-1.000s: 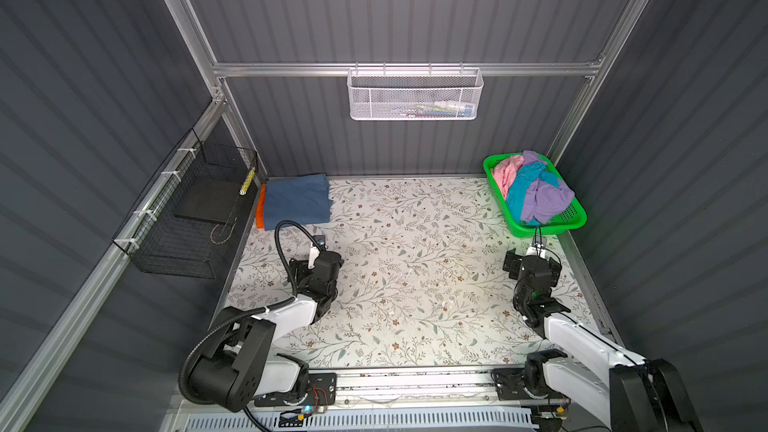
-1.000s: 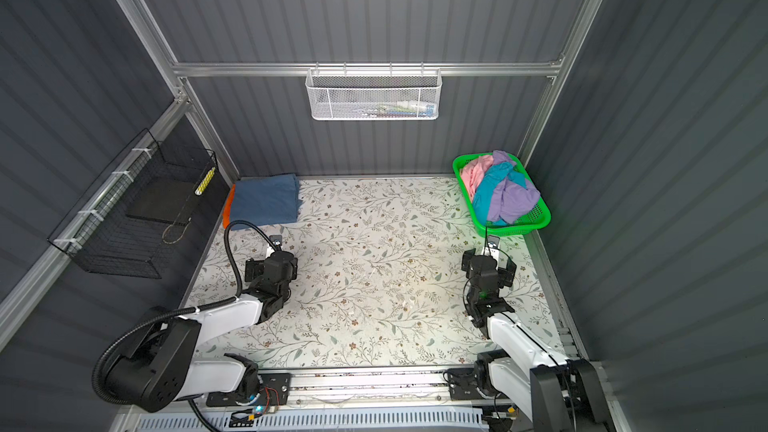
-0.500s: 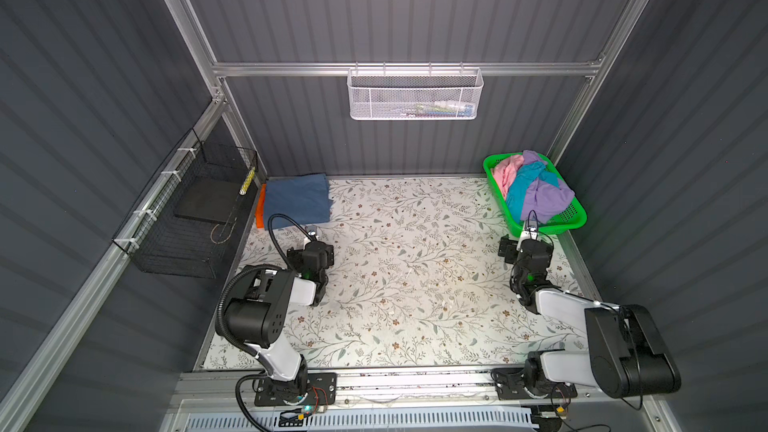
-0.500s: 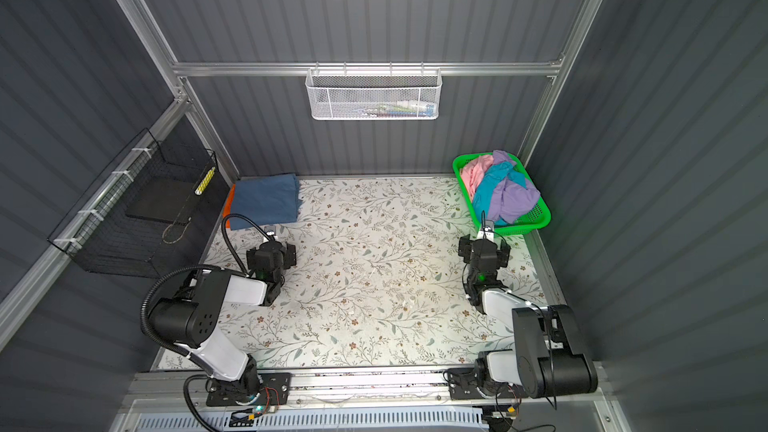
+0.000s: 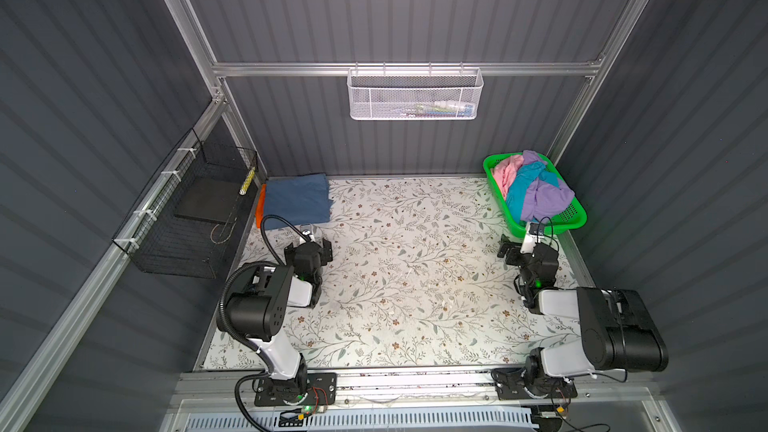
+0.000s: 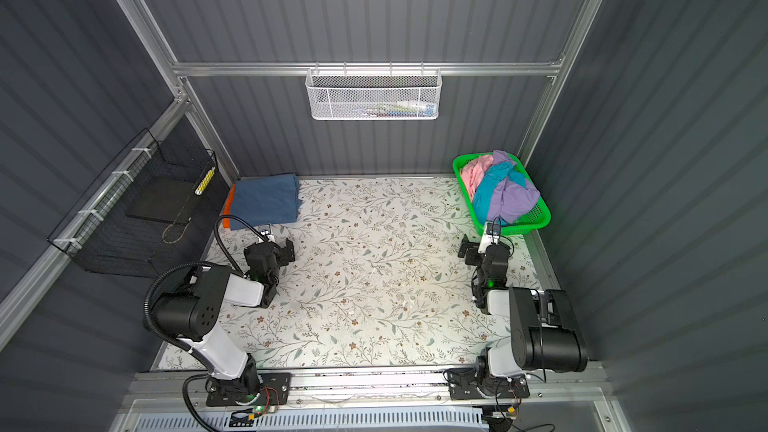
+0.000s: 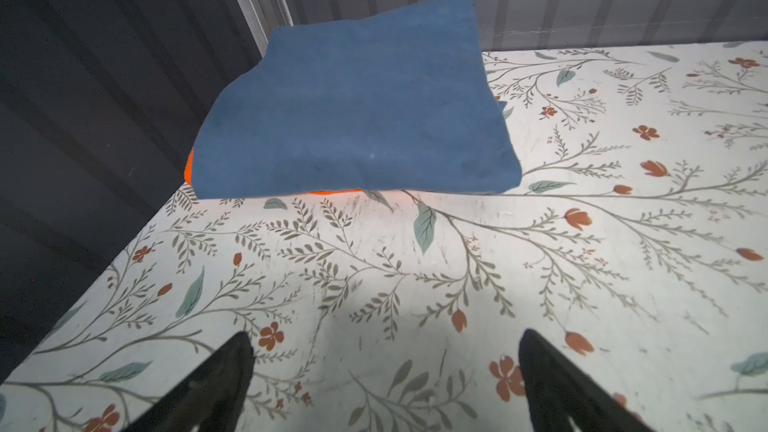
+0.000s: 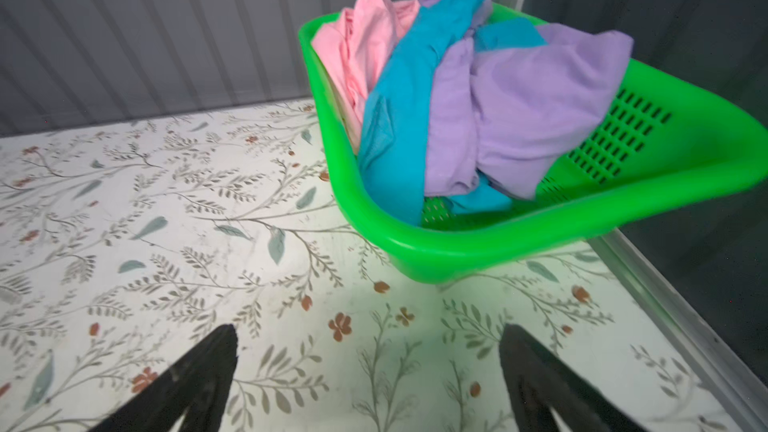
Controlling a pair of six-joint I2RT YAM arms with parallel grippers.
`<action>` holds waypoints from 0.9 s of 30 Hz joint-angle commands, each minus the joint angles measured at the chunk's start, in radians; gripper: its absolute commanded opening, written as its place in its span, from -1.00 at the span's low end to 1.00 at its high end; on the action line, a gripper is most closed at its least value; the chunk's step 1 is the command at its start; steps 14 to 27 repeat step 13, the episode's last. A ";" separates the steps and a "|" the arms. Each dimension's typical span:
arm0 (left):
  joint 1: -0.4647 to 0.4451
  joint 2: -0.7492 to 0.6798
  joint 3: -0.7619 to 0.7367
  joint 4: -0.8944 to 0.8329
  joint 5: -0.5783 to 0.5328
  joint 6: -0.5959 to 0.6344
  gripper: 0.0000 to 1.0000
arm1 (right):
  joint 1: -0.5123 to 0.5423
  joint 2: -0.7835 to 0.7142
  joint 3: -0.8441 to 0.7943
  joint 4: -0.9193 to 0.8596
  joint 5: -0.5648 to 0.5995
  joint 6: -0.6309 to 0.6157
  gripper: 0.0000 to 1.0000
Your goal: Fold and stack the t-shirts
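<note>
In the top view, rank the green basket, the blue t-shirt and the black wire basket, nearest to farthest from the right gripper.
1. green basket, just beyond the right gripper
2. blue t-shirt, far-left corner of the table
3. black wire basket, on the left wall

Left claw (image 7: pixel 384 342) and right claw (image 8: pixel 368 334) edged forward; elbows (image 5: pixel 253 309) lifted
</note>
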State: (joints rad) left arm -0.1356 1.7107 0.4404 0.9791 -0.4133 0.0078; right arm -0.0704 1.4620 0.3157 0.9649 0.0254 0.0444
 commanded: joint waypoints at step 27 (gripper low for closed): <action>0.008 0.007 0.012 -0.022 0.014 -0.008 0.99 | -0.003 -0.003 0.021 -0.012 -0.067 0.008 0.99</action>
